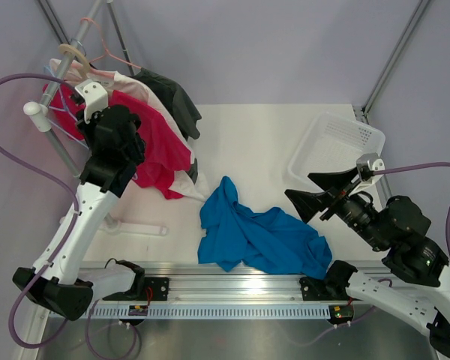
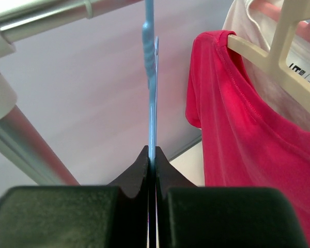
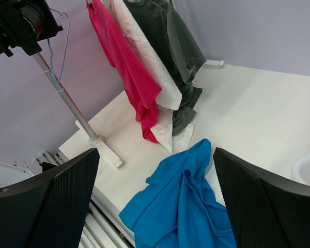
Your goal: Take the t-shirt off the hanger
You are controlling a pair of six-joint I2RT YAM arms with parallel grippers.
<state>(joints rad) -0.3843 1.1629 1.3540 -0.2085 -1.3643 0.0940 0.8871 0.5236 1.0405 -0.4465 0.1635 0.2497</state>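
The bright blue t-shirt [image 1: 259,234] lies crumpled on the table near its front edge, off the hanger; it also shows in the right wrist view [image 3: 182,206]. My left gripper [image 2: 151,153] is up at the rack and shut on the thin pale-blue wire hanger [image 2: 151,88], which rises straight from between the pads. In the top view the left gripper [image 1: 81,112] is beside the rail, with the hanger's wire [image 1: 60,114] just visible. My right gripper [image 1: 300,198] is open and empty, held above the table right of the t-shirt.
A metal clothes rail [image 1: 82,34] at the far left holds a magenta-pink shirt on a beige hanger [image 2: 279,51], a white shirt and a dark grey-green shirt [image 1: 176,101]. A white basket [image 1: 337,142] stands at the right. The rack's foot [image 1: 139,227] lies on the table.
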